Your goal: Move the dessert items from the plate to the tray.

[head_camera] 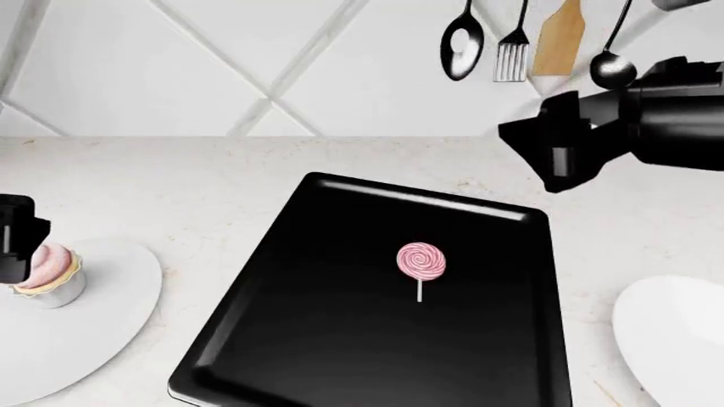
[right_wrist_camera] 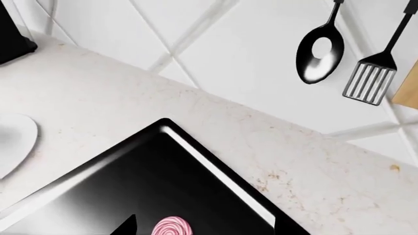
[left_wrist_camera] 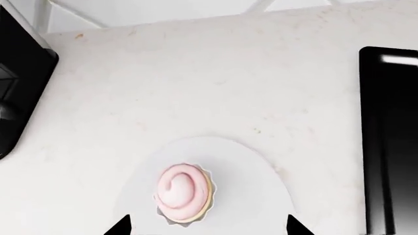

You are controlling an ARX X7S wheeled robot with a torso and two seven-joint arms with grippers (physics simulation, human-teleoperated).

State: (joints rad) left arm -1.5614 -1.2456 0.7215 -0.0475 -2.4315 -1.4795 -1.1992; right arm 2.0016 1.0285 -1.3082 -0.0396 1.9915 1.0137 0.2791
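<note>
Halfway mark, by the look of it. The lollipop [head_camera: 421, 262] is seen lying flat on the tray [head_camera: 283, 339], roughly mid-tray, stick pointing to 6 o'clock in the head view; that item is judged done. One dessert is left: the cupcake [head_camera: 47, 273] is still sat upright on the plate [head_camera: 114, 314], out at 9 o'clock from the tray, well apart from it on the bench [head_camera: 226, 170].

The left tool [left_wrist_camera: 207, 226] is poised over the cupcake. In the left wrist view only two dark fingertips are shown, spread wide w/ the cupcake between and a bit ahead of them, nothing touched, so it's read as open and not yet gripping. In the head view the left tool is seen right beside the cupcake at the frame edge.

The right tool [right_wrist_camera: 203, 224] is held up clear at approx 2 o'clock of the tray; its tips are parted in the right wrist view w/ the lollipop below between them, nothing held, so open and empty.

What's left, as judged: cupcake to be grasped, carried across toward 3 o'clock, and set on bare tray beside the lollipop. A second plate [head_camera: 679, 339] at 4 o'clock isn't needed. Utensils [head_camera: 515, 42] on the wall are untouched.
</note>
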